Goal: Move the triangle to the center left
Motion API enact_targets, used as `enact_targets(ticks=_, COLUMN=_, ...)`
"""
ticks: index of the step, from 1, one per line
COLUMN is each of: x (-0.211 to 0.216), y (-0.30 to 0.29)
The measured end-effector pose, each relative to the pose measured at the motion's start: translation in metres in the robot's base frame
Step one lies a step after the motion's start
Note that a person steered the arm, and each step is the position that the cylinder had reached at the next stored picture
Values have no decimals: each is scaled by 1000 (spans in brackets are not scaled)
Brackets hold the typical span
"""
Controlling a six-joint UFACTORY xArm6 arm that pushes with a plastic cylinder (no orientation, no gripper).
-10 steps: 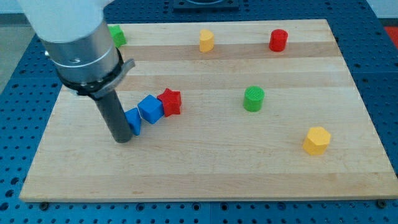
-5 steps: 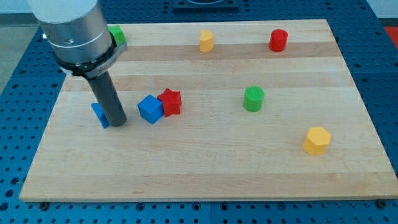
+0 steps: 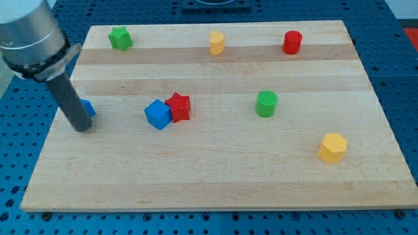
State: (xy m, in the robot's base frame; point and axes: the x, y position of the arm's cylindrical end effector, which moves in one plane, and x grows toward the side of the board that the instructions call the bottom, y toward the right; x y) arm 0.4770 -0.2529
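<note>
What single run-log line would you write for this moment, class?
step: pushing | my tip: at board's left edge, mid-height, touching blue triangle | blue cube: beside red star | triangle: near centre left

my tip (image 3: 81, 128) is travelling toward the view's left, carrying the blue triangle (image 3: 87, 108) away from the blue cube (image 3: 157, 114); the triangle is now lying near the board's (image 3: 215, 176) left edge.

blue triangle (image 3: 87, 108) mostly hidden behind rod, only a sliver shows at view's right of it, shape unreadable. Arm body (image 3: 29, 32) cut off by top and left edges.
</note>
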Motion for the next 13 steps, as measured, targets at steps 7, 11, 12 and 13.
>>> enact_targets(ticks=7, x=-57, y=46)
enact_targets(ticks=11, x=-102, y=102)
enact_targets(ticks=12, x=-113, y=83)
enact_targets(ticks=13, x=-121, y=66)
